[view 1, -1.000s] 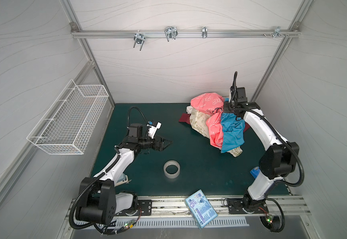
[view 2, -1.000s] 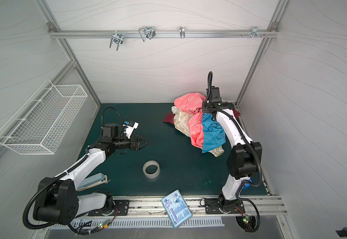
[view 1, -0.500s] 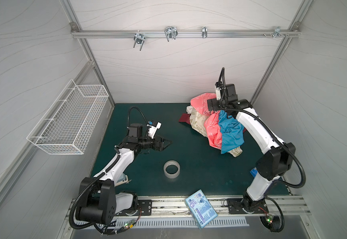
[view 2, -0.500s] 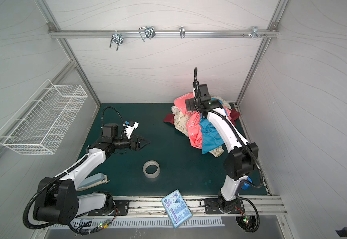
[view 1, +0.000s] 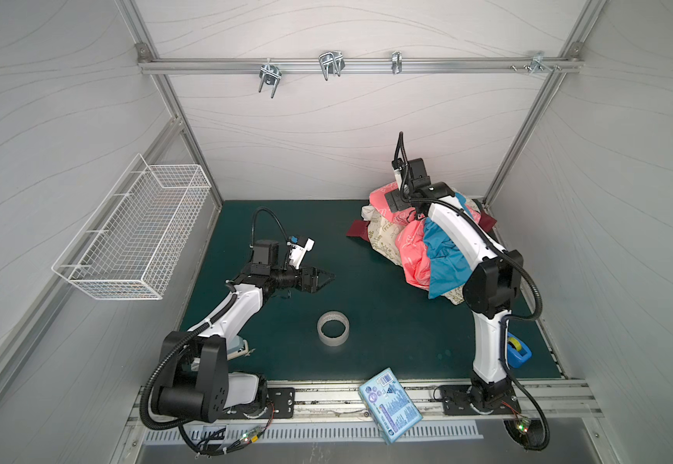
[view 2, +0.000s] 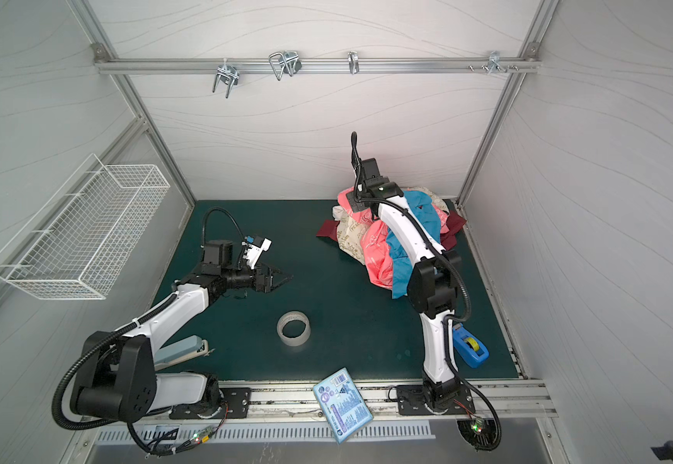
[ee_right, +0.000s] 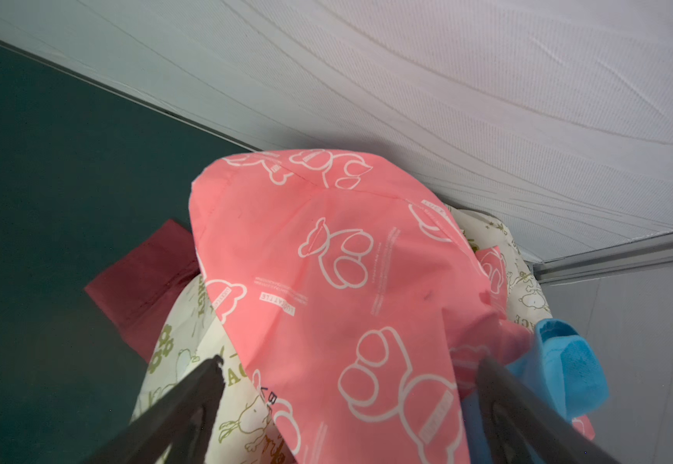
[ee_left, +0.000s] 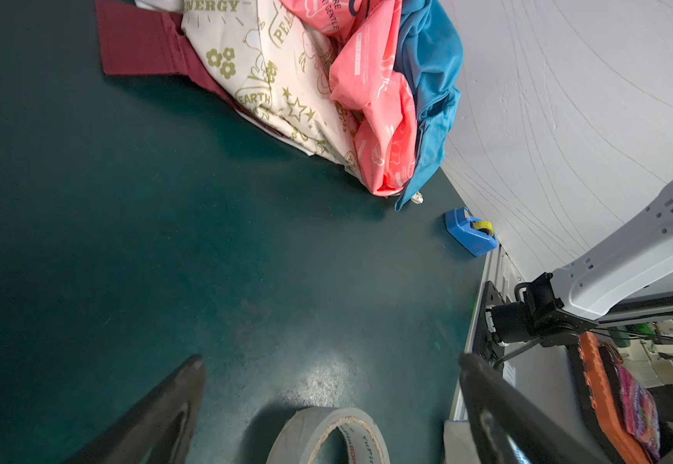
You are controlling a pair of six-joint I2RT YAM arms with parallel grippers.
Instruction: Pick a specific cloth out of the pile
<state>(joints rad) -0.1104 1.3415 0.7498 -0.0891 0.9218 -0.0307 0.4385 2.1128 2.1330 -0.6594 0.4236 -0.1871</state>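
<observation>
cream cloth (ee_left: pixel 270 80) reading "earth", coral cloth (ee_left: pixel 371 100) alongside

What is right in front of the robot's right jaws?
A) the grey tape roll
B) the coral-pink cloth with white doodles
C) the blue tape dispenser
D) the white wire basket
B: the right wrist view shows the coral-pink cloth with white doodles just beyond the right gripper, whose jaws stand open.

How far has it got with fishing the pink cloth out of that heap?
Done: nothing pulled free; the pink cloth lies tangled in the pile. In hand: the right arm is over the pile, its jaws open either side of a pink fold. To do: grip it and lift it clear. The left arm hangs mid-table, jaws open.
</observation>
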